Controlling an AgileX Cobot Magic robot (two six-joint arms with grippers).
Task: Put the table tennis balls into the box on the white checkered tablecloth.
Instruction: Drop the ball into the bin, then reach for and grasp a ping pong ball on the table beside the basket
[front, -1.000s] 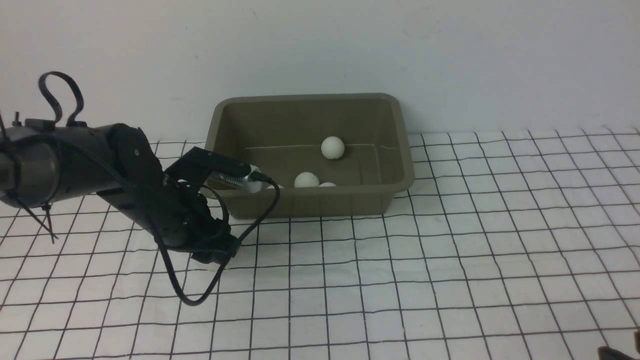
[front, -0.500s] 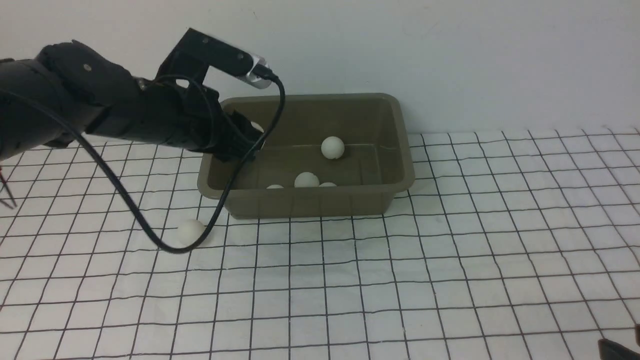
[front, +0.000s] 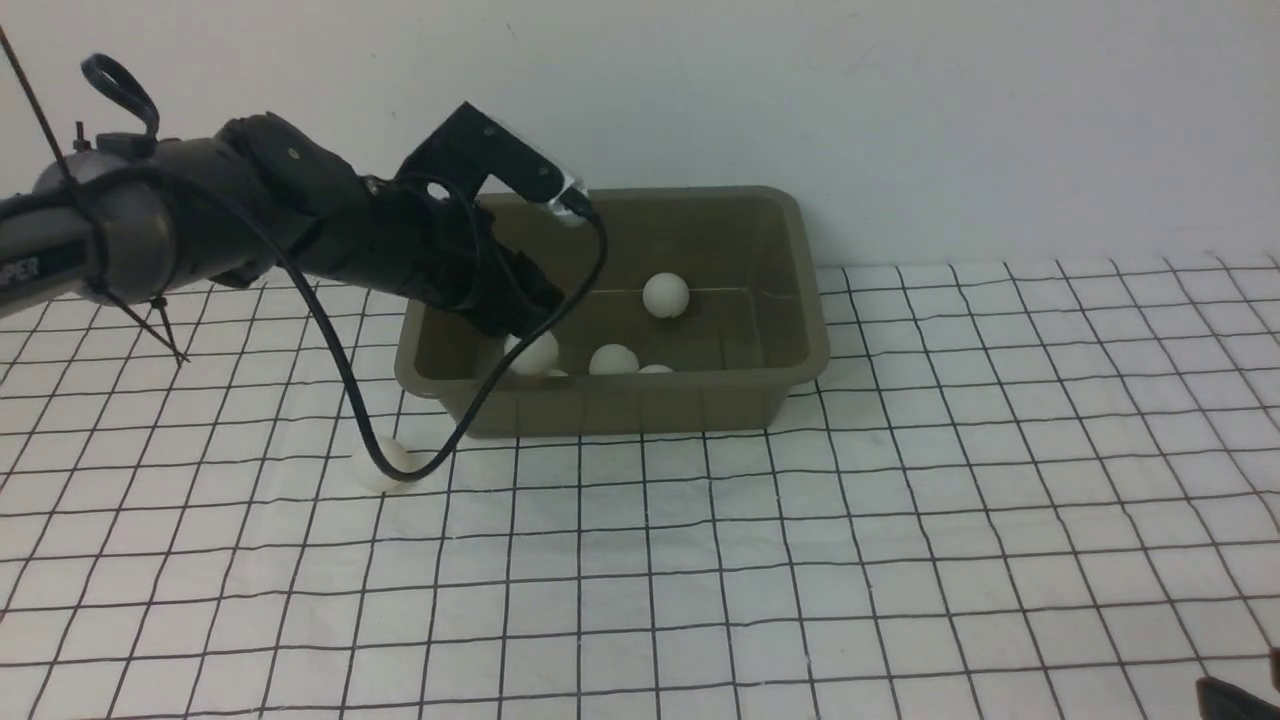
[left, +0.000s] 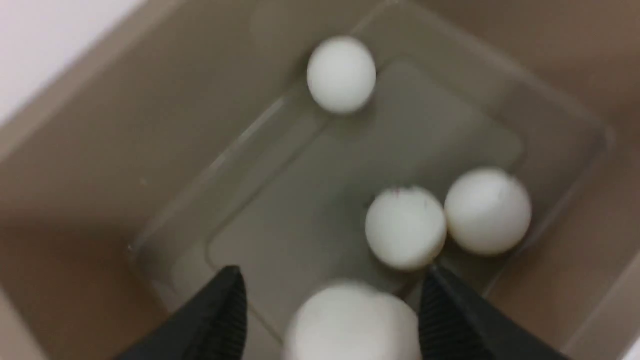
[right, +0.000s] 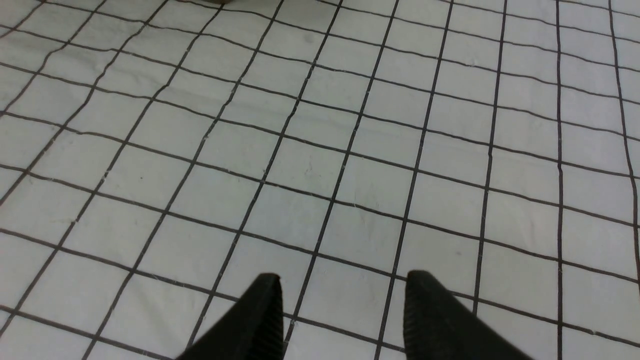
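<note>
One of the table tennis balls (front: 375, 481) is out on the white checkered tablecloth (front: 800, 560). It sits near the left front corner of the box (front: 640, 405), not touching it, with the black cable (front: 330, 340) looping across it.

Inside the box, four balls rest on the floor: one (front: 665, 295) toward the back wall, and three along the front wall. And there's a fifth ball (left: 352, 322), blurred, between the jaws of the left tool (left: 332, 275). Those jaws stand apart, and the ball looks loose rather than clamped. In the front view it shows low in the box's left end, just under the tool.

The right tool (right: 340, 282) has its jaws apart with nothing between them, over bare cloth well away on the other side.

Here's the geometry that matters. The stray ball lies outside the box wall, toward the robot, a touch further left than the left tool, and lower. The left arm is plainly the nearer. A ball has no long axis, so any approach angle should grip. The box's long side runs left to right, leaving a wide mouth for the drop. My read: one ball left to fetch.
</note>
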